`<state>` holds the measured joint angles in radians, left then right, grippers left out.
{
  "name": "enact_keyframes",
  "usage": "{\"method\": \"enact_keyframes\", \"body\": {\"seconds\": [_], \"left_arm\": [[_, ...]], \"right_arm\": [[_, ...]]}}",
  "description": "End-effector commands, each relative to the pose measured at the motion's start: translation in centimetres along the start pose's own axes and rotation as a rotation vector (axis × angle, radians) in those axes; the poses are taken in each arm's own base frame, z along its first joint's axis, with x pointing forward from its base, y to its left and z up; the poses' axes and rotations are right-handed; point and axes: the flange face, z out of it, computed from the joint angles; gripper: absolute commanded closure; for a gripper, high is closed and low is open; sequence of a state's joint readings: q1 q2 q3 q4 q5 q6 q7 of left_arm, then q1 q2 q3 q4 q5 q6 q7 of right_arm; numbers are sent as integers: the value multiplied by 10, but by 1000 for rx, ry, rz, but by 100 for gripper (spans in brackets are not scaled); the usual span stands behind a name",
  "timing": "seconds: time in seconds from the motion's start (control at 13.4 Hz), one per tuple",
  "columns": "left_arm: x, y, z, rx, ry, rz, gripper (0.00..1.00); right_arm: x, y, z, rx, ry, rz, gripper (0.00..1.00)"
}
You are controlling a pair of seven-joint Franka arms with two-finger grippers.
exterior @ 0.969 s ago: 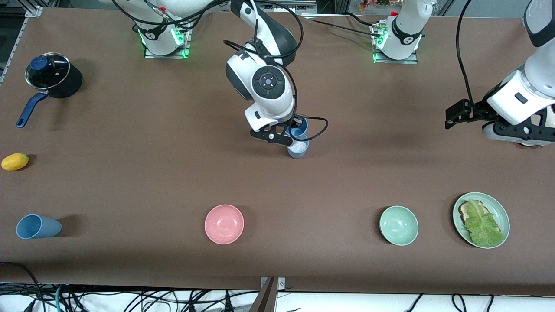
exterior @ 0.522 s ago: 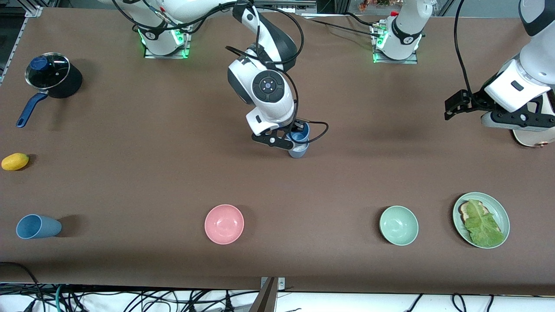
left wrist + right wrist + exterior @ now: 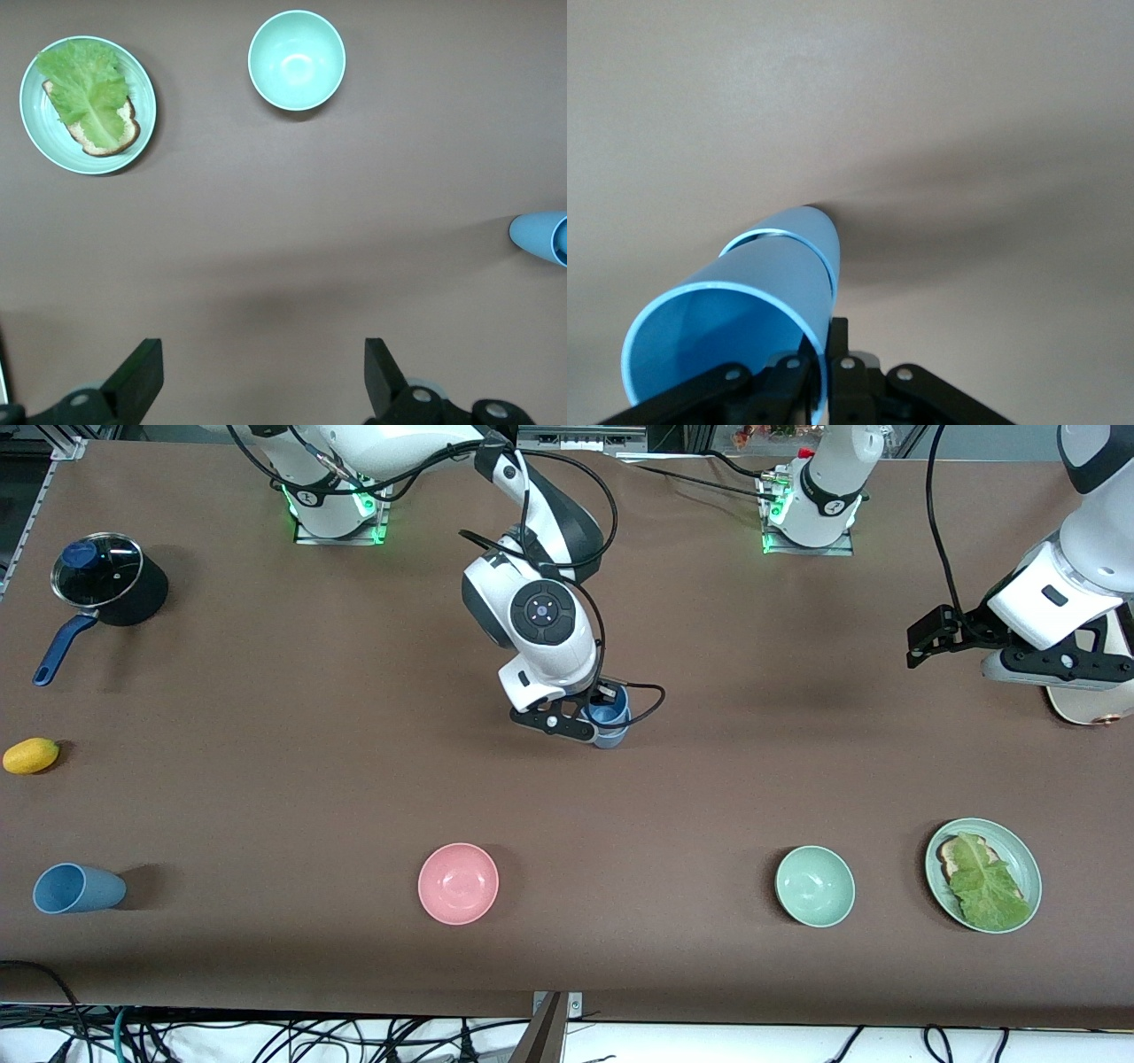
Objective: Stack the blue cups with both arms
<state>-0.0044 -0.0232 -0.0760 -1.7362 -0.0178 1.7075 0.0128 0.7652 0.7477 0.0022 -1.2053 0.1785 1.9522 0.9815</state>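
Note:
In the middle of the table my right gripper (image 3: 595,719) is shut on the wall of a mid-blue cup (image 3: 609,710), one finger inside the rim and one outside. This cup (image 3: 735,328) sits nested in a second, upright blue cup (image 3: 804,232), whose base (image 3: 609,739) shows below it. In the right wrist view my right gripper (image 3: 833,341) pinches the rim. The stacked cups (image 3: 540,237) also show at the edge of the left wrist view. My left gripper (image 3: 261,363) is open and holds nothing. It hangs over the left arm's end of the table (image 3: 1059,682), where that arm waits.
A third blue cup (image 3: 75,888) lies on its side near the front edge at the right arm's end. Along the front stand a pink bowl (image 3: 458,883), a green bowl (image 3: 815,886) and a green plate (image 3: 939,850) with lettuce on bread. A lidded pot (image 3: 106,580) and a lemon (image 3: 31,755) stand at the right arm's end.
My right gripper has lowered the held cup a little deeper into the standing one. The left arm has moved slightly toward the back of the table.

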Motion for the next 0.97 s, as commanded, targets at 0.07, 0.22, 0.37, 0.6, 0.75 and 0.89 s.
{"method": "enact_keyframes", "body": {"seconds": [0.07, 0.22, 0.37, 0.6, 0.75, 0.89], "left_arm": [[-7, 7, -4, -7, 16, 10, 0], [-7, 6, -4, -7, 16, 8, 0], [-7, 6, -3, -7, 15, 8, 0], [-7, 6, -4, -7, 16, 8, 0], [-7, 6, -4, -7, 15, 8, 0], [-7, 6, -5, -7, 15, 8, 0]], "right_arm": [[0, -9, 5, -7, 28, -26, 100], [-2, -9, 10, -13, 25, -20, 100], [-3, -10, 8, -10, 29, -20, 12], [-1, -10, -2, -10, 53, -46, 0], [6, -4, -17, -5, 60, -51, 0], [26, 17, -43, -30, 54, -79, 0]]}}
